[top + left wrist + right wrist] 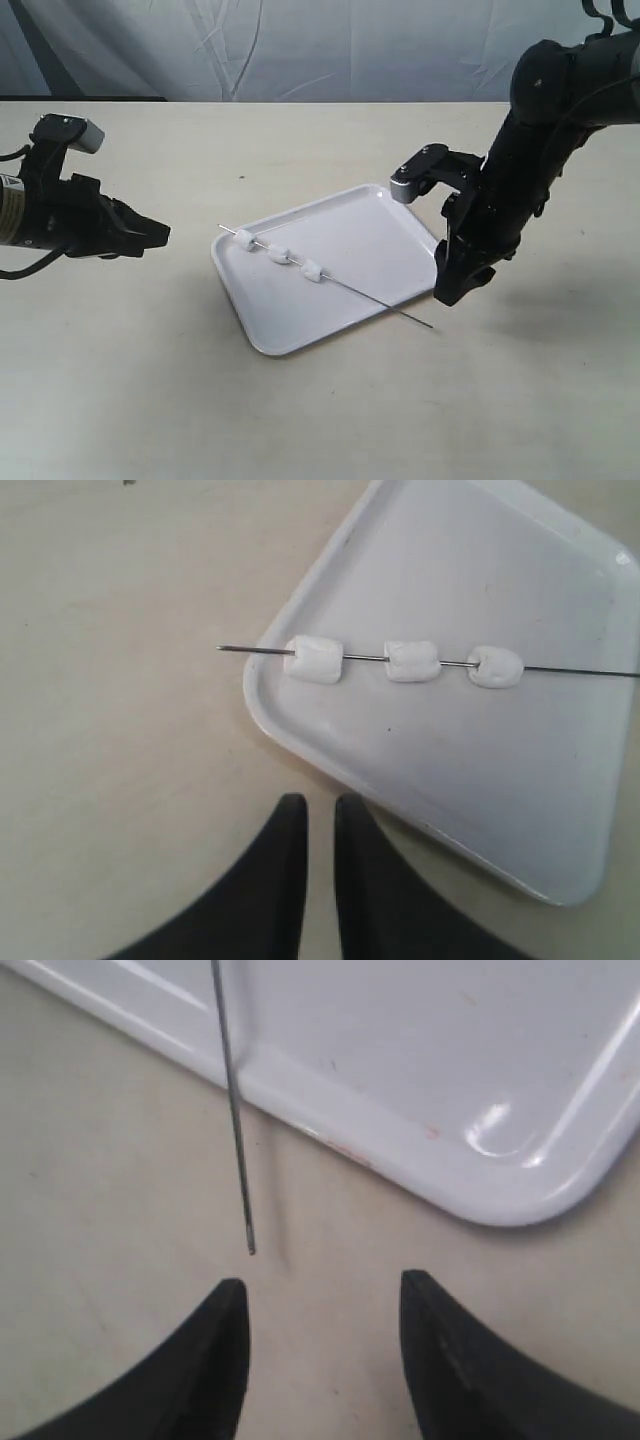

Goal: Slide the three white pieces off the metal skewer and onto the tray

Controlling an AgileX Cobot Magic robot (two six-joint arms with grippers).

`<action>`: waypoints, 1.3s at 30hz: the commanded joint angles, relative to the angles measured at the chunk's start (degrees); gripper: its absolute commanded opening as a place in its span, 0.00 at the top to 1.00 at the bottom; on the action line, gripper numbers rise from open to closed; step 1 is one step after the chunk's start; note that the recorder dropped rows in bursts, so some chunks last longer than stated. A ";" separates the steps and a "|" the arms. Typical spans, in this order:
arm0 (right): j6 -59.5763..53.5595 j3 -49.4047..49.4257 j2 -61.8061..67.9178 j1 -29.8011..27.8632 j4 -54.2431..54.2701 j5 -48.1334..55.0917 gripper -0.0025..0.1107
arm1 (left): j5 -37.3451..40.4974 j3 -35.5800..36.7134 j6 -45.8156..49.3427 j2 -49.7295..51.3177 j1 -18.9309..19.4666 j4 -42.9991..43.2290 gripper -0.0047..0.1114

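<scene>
The metal skewer [233, 1110] lies across the tray [420, 1050], three white pieces [412, 661] threaded — its bare end points at the right tool [322, 1282], just ahead, jaws wide and empty. The left tool [313, 805], nearly closed, holds nothing.

Bright even light, soft shadows, glare on tray [497, 1123]

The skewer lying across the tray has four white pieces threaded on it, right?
Not quite. The left wrist view shows three white pieces on it, not four. The skewer does lie across the tray.
</scene>
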 commanded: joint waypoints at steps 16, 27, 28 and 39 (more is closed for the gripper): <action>-3.75 0.52 2.93 7.10 1.53 -4.13 0.65 | -4.97 -1.42 -0.04 1.01 -0.17 -0.24 0.86; -2.61 1.29 3.73 7.10 0.28 -4.61 0.65 | -6.49 -1.42 -0.14 1.01 -0.17 -0.24 0.86; -2.61 1.29 4.03 7.10 0.46 -4.61 0.65 | -6.76 -1.42 -0.14 1.01 -0.17 -0.24 0.86; -2.48 1.29 6.35 7.10 0.93 -5.57 0.65 | -7.14 -1.42 -0.02 1.01 -0.17 -0.24 0.86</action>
